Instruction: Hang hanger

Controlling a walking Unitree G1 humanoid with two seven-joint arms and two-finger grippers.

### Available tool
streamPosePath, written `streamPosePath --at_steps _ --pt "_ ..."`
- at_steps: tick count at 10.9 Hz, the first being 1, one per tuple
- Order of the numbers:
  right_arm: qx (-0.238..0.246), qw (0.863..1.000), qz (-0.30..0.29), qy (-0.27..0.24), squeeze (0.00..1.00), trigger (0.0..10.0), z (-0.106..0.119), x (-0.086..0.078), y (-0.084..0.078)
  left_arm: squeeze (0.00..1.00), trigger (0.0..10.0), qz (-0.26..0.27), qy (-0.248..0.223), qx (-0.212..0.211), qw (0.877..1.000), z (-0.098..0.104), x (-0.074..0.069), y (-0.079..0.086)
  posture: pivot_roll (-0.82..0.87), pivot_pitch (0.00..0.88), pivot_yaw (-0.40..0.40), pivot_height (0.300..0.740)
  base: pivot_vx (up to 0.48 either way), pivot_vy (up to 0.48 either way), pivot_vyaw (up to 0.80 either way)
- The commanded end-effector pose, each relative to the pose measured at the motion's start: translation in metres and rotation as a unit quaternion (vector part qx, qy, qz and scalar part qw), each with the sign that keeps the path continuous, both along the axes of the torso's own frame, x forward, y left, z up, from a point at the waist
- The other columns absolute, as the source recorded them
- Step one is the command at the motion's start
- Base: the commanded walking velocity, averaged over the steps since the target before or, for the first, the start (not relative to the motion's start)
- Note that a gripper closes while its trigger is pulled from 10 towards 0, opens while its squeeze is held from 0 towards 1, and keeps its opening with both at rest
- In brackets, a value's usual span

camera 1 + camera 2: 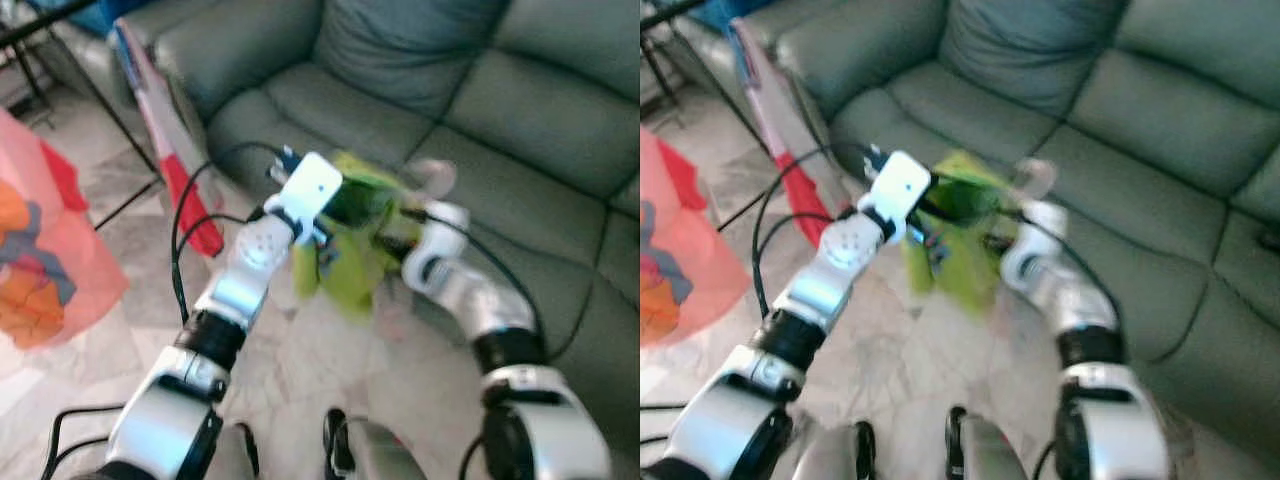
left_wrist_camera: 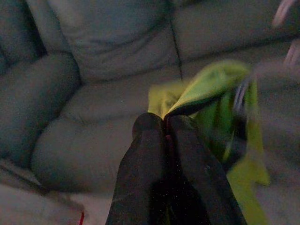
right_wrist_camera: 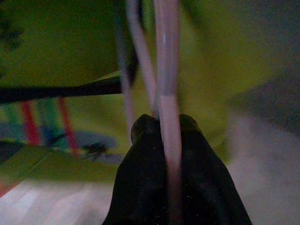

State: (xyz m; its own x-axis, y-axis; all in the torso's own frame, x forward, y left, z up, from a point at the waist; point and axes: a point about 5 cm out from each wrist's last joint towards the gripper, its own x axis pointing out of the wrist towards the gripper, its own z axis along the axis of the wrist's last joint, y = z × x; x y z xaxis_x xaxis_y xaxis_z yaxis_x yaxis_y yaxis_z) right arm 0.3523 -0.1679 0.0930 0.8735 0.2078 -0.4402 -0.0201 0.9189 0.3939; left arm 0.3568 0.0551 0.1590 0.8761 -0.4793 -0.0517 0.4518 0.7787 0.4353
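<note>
Both arms are raised in front of the grey sofa [image 1: 420, 120], holding a lime-green garment [image 1: 350, 250] between them in the air, over the marble floor [image 1: 300, 370] just off the sofa's front edge. The left pincer [image 2: 165, 125] is pinched tight on the garment's edge, its fingers pressed together with cloth between them. The right pincer [image 3: 164, 123] is clamped on a pale pink hanger [image 3: 166, 70], whose thin bars run up from between the fingers against the green cloth; in the head views the hanger's hook seems to show as a pinkish blur above the garment, though motion blur makes that uncertain. I judge the step in hand to be fitting the hanger into the garment, which is not yet on it. A black rail shows at the upper left, but the next move calls for getting the hanger into the garment's neck. Around the robot stand a red-orange printed garment hanging at the left and a thin black stand [image 1: 90, 90] leaning by the sofa's arm; trailing black cables [image 1: 185, 240] near the left arm could snag.
</note>
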Motion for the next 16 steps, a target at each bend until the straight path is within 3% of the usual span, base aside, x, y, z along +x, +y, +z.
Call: streamPosePath --at_steps 1,2,3,4,5,6,7,8,9,10,11,12,13,14,16 --pt "-0.022 0.996 -0.082 -0.012 0.00 10.0 0.010 -0.001 -0.036 0.00 10.0 0.019 -0.012 0.012 1.000 0.001 0.001 0.008 -0.13 0.183 -0.042 0.740 0.000 0.000 0.00" --pt "-0.023 0.998 -0.056 -0.018 0.00 10.0 0.017 -0.002 -0.033 0.00 10.0 0.023 -0.014 0.026 0.999 -0.003 0.001 0.010 -0.13 0.182 -0.041 0.740 0.000 0.000 0.00" --pt "-0.008 1.000 0.011 -0.022 0.00 10.0 0.021 -0.002 -0.010 0.00 10.0 0.025 -0.014 0.034 0.999 -0.006 0.000 0.013 -0.13 0.182 -0.041 0.740 0.000 0.000 0.00" --pt "0.018 0.999 0.039 -0.017 0.00 10.0 0.021 -0.004 0.002 0.00 10.0 0.025 -0.014 0.034 0.999 -0.006 0.000 0.012 -0.13 0.178 -0.043 0.740 0.000 0.000 0.00" --pt "0.026 1.000 0.005 -0.005 0.00 10.0 0.017 -0.004 -0.001 0.00 10.0 0.026 -0.016 0.037 0.999 -0.005 0.000 0.013 -0.12 0.177 -0.042 0.740 0.000 0.000 0.00" --pt "-0.032 0.994 -0.105 -0.013 0.00 10.0 0.017 0.001 -0.031 0.00 10.0 0.025 -0.019 0.033 0.999 -0.005 0.000 0.013 -0.12 0.176 -0.042 0.740 0.000 0.000 0.00" --pt "-0.080 0.984 -0.153 -0.044 0.00 10.0 0.028 0.010 -0.045 0.00 10.0 0.023 -0.021 0.030 0.999 -0.005 0.000 0.012 -0.13 0.176 -0.041 0.740 0.000 0.000 0.00" --pt "0.004 0.997 0.035 -0.071 0.00 10.0 0.042 0.017 0.029 0.00 10.0 0.016 -0.023 0.026 0.999 -0.004 -0.002 0.006 -0.12 0.170 -0.045 0.740 0.000 0.000 0.00" --pt "0.050 0.987 0.149 -0.043 0.00 10.0 0.034 0.001 0.062 0.00 10.0 0.014 -0.027 0.021 0.999 -0.001 -0.003 0.003 -0.11 0.167 -0.051 0.740 0.000 0.000 0.00" --pt "0.047 0.981 0.185 -0.027 0.00 10.0 0.022 -0.012 0.064 0.00 10.0 0.015 -0.027 0.020 0.999 -0.002 -0.004 0.004 -0.11 0.168 -0.053 0.740 0.000 0.000 0.00" --pt "0.038 0.988 0.150 -0.002 0.00 10.0 0.006 -0.016 0.042 0.00 10.0 0.017 -0.023 0.020 0.999 -0.005 -0.004 0.006 -0.11 0.169 -0.052 0.740 0.000 0.000 0.00" --pt "0.002 0.997 0.077 0.013 0.00 10.0 -0.002 -0.014 0.010 0.00 10.0 0.016 -0.022 0.019 0.999 -0.006 -0.004 0.005 -0.12 0.170 -0.051 0.740 0.000 0.000 0.00" --pt "-0.039 0.997 -0.062 0.025 0.00 10.0 -0.003 -0.012 -0.032 0.00 10.0 0.015 -0.023 0.018 0.999 -0.005 -0.004 0.002 -0.13 0.171 -0.050 0.740 0.000 0.000 0.00" --pt "-0.037 0.990 -0.134 0.028 0.00 10.0 0.001 -0.010 -0.051 0.00 10.0 0.026 -0.032 0.009 0.999 0.000 -0.002 0.002 -0.13 0.173 -0.047 0.740 0.000 0.000 0.00" --pt "-0.012 0.989 -0.147 0.022 0.00 10.0 0.004 -0.004 -0.046 0.00 10.0 0.019 -0.031 0.007 0.999 0.001 -0.003 0.002 -0.13 0.173 -0.047 0.740 0.000 0.000 0.00"
